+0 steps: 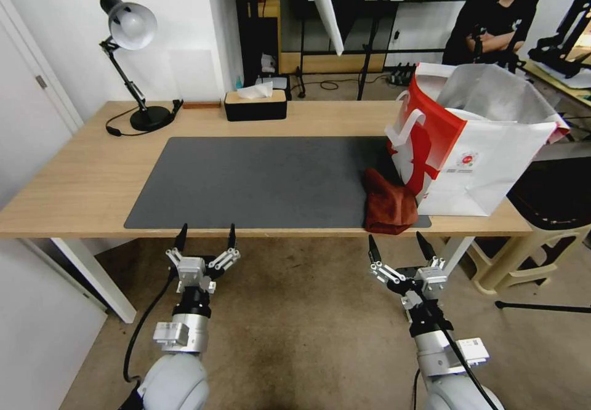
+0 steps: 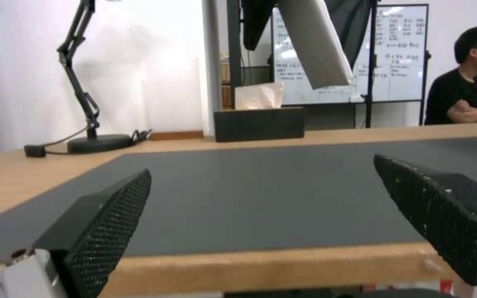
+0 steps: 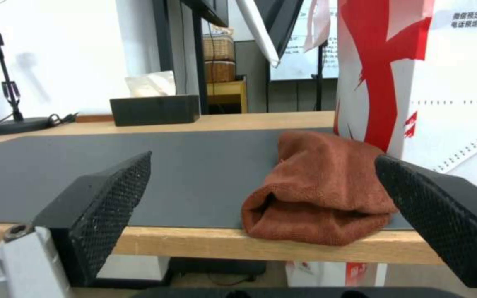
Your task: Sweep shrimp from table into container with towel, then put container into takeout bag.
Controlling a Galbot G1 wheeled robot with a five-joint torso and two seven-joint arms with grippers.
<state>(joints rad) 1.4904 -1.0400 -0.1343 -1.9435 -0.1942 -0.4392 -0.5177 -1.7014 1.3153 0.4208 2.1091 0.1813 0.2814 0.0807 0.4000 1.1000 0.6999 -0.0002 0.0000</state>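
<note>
On the table [image 1: 80, 176], the towel [image 1: 388, 205] lies just ahead of the wide-spread right gripper [image 1: 399, 247]; it should be pinched mid-fold. The left gripper [image 1: 206, 236] is held wide too.

Even, bright room light falls on my table [image 1: 86, 176] — soft shadows, edges bowed, and my wrist views look slightly blurred.

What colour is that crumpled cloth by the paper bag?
The cloth is dark rust-red, almost brown. The right wrist view shows it best.
</note>
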